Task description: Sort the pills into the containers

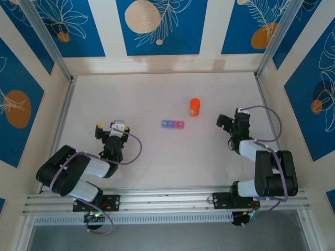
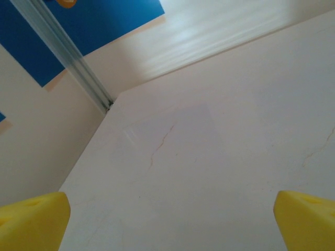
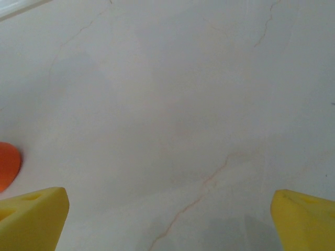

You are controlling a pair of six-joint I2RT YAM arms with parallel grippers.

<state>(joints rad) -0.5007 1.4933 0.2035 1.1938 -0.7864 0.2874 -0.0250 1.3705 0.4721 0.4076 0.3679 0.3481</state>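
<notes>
The containers (image 1: 172, 124) are sitting mid-table (image 1: 141, 94), with an orange bottle (image 1: 194, 107) standing just beside them at one o'clock. The left gripper (image 1: 110, 126), at nine o'clock, and the right gripper (image 1: 232, 120), at three, are both hanging spread wide, grasping nothing. A careless finger nudging the light strip is likely sending it sliding, and clipping the bottle is risking a topple.

orange bottle (image 3: 7, 166) cropped, contents of containers (image 1: 172, 124) unreadable

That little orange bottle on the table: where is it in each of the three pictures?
Top external: the orange bottle stands right of centre, just beyond the pill-box strip.
Right wrist: its curved edge pokes in at the left border, low.
Left wrist: faces the far-left corner post.
Shared landmark: the pale veined table.
</notes>
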